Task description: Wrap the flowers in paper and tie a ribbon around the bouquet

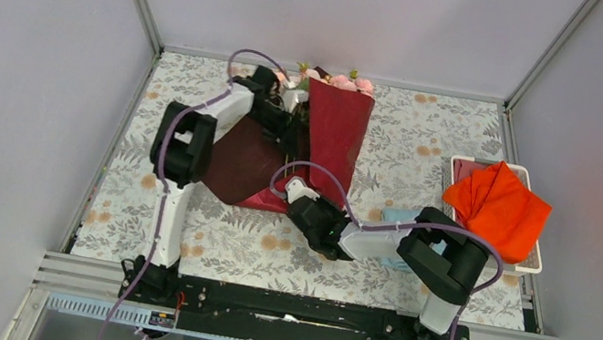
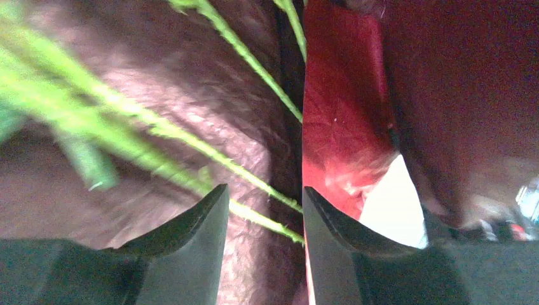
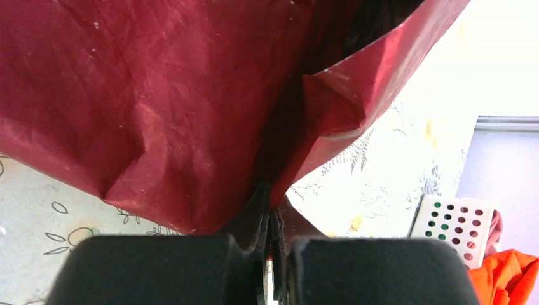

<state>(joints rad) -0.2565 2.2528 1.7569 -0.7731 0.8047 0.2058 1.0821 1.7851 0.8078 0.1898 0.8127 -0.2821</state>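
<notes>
The right gripper's (image 3: 270, 213) jaws were pressed together on the near bottom edge of the paper (image 3: 159, 95), pinching a folded corner of it. The left gripper's (image 2: 264, 216) jaws stood spread. Thin green stems of the flowers (image 2: 241, 168) crossed the gap above them, ungripped, with the crimson sheet's edge just beside the right-hand finger.

Well to the right of the sheet, a white perforated basket (image 1: 536, 263) sat at the table's right edge, holding a bright orange-red cloth (image 1: 499, 208) that spilled over its rim. A light blue folded cloth (image 1: 396, 215) lay between the basket and the right arm, partly hidden by that arm.

The paper lay on the fern-printed tablecloth (image 1: 430, 155) at the middle of the table. Its right part was raised into a tall crimson flap, and its darker maroon-brown side lay flat to the left, under the left arm. The left wrist covered the stems from above. The bundle's long axis ran from the near side to the back wall, with the pink blooms at the far end.
</notes>
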